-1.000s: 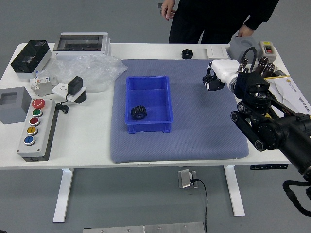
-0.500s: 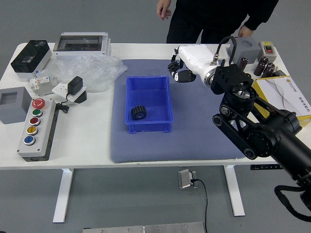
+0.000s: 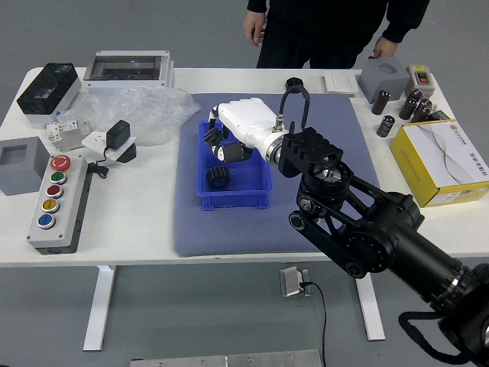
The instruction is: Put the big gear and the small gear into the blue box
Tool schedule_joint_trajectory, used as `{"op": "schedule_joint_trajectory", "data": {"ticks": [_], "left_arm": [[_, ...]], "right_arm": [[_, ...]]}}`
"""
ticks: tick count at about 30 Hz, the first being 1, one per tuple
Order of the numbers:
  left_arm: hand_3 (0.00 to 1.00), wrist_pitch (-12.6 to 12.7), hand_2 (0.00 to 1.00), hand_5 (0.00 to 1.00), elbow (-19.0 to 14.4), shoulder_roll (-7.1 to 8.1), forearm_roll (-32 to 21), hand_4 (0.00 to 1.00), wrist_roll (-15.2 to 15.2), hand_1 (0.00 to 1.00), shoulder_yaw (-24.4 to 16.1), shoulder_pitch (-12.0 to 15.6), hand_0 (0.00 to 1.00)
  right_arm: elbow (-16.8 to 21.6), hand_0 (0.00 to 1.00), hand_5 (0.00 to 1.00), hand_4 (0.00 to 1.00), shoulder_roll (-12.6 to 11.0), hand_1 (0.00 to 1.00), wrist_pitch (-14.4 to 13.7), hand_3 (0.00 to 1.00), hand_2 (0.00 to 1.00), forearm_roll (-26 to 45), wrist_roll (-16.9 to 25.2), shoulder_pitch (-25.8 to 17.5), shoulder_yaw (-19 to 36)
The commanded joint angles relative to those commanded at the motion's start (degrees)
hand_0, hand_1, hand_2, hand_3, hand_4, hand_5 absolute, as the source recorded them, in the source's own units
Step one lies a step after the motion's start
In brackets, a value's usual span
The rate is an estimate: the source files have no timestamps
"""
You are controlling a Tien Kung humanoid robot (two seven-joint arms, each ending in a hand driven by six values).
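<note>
One robot hand (image 3: 248,122), the right, hangs over the blue box (image 3: 234,200) with its fingers drawn together around what looks like the small gear (image 3: 213,137), though the fingers and the angle hide much of the hold. Directly below, near the box's front, the big gear (image 3: 218,177) already lies inside.

What remains, as I judge it, is to lower and let go, and most of the risk sits there. If the fingers part while high, the small gear could strike the big gear, bounce or roll, and perhaps hop the wall. The hand seems to sit toward the box's far half; a release any farther from the robot, or off to the left, could catch the rim and drop the piece on the blue mat (image 3: 199,237). Coming down too low, the knuckles might knock a wall and slide the box, as nothing visible pins it. A tooth could also snag on a fingertip and ride back out.

Farther off, to the hand's right, black cylinders (image 3: 386,126) stand on the table (image 3: 137,206); a wide retreat that way could topple them. Beyond the hand, a person's hand (image 3: 254,28) hangs down, and the person's other hand (image 3: 385,47) is near the far edge; neither touches the gears.
</note>
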Motion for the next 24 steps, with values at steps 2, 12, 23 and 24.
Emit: {"op": "schedule_joint_trajectory", "data": {"ticks": [2,12,23,24], "left_arm": [[0.756,-0.02,0.778,0.38,0.0,0.0,0.11,0.662,0.02,0.785,-0.02,0.01,0.826],[0.757,-0.08,0.778,0.38,0.0,-0.06,0.26,0.662,-0.01,0.786,-0.06,-0.03,0.826],[0.757,0.08,0.778,0.379,0.0,-0.13,-0.41,0.663,-0.1,0.785,0.02,0.17,0.826],[0.757,0.1,0.778,0.379,0.0,-0.12,-0.46,0.663,-0.11,0.785,0.02,0.2,0.826]], "right_arm": [[-0.24,0.6,0.417,0.699,0.04,0.509,0.68,0.665,0.563,0.0,0.0,-0.05,0.46],[-0.36,0.704,0.534,0.83,-0.57,0.657,2.35,0.88,0.809,0.0,0.02,-0.2,1.84],[1.96,0.741,0.566,0.838,-2.84,0.701,0.48,0.879,0.828,2.1,0.5,-2.18,7.83],[2.3,0.741,0.566,0.838,-3.19,0.701,0.08,0.879,0.828,2.75,0.61,-2.56,8.84]]}}
